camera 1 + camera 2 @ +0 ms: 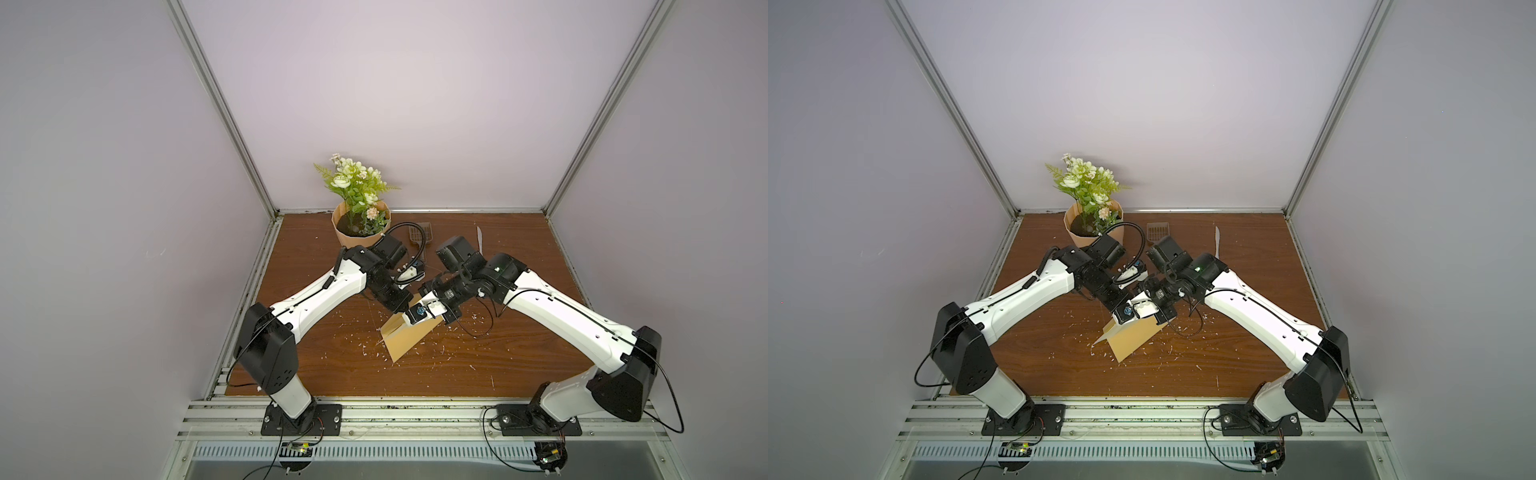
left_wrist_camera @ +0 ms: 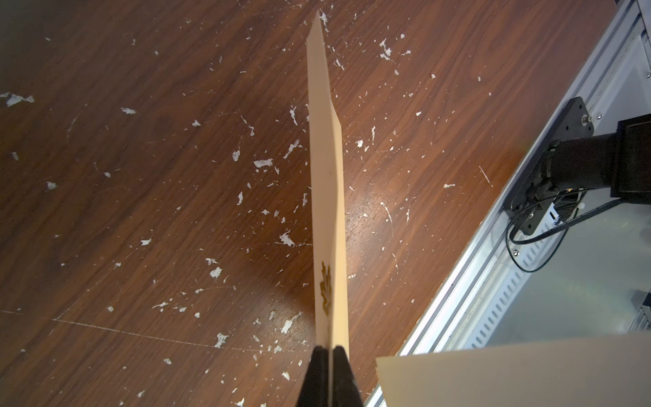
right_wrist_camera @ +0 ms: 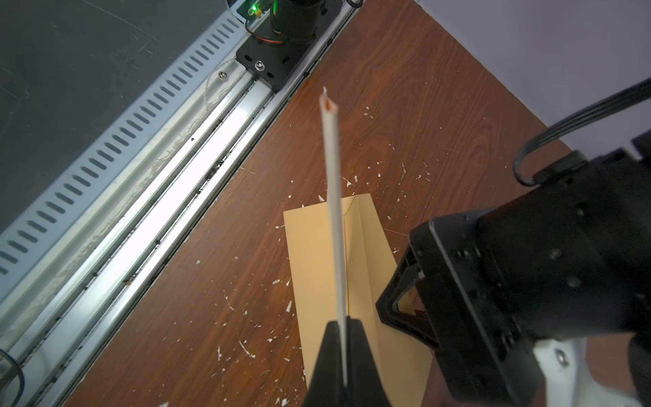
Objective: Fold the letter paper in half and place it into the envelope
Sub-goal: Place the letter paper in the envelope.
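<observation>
In the left wrist view, your left gripper point(image 2: 331, 350) sits bottom centre, fingers pinched shut on the flap of the envelope point(image 2: 327, 176), with a gold leaf mark point(image 2: 326, 289) just above them. In the right wrist view, your right gripper point(image 3: 344, 322) is clamped on the folded letter paper point(image 3: 333, 176). The paper is edge-on, running up mid-frame over the envelope in your left gripper. Both top views show the envelope at centre under the wrists, but neither grip. Beyond, upper centre, stands a flower pot point(image 1: 347, 240).
</observation>
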{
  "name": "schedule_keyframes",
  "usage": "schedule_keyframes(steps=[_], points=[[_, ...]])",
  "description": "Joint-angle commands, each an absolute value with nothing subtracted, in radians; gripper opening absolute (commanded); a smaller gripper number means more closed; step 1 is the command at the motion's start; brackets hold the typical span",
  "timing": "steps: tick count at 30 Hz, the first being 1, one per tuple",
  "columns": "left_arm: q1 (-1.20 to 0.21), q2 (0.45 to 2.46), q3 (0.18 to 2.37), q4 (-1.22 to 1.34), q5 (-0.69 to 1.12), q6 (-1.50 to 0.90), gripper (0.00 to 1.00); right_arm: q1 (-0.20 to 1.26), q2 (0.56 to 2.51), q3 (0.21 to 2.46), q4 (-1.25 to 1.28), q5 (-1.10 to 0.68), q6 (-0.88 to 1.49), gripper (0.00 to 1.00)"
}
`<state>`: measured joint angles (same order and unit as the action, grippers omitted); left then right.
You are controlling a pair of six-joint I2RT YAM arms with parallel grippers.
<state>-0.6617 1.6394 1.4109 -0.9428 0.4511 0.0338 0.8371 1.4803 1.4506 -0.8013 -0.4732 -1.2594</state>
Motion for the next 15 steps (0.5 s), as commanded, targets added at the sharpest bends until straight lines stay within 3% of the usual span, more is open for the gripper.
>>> schedule_keyframes(steps=[1, 15], points=[[-0.673, 1.632, 1.426, -0.984, 0.484, 0.066, 0.0, 0.847, 1.444, 1.409, -0.727, -0.452, -1.254, 0.0], [-0.673, 1.635, 1.425, -1.017, 0.518, 0.079, 0.0, 0.857, 1.388, 1.27, -0.505, -0.374, -1.244, 0.0]])
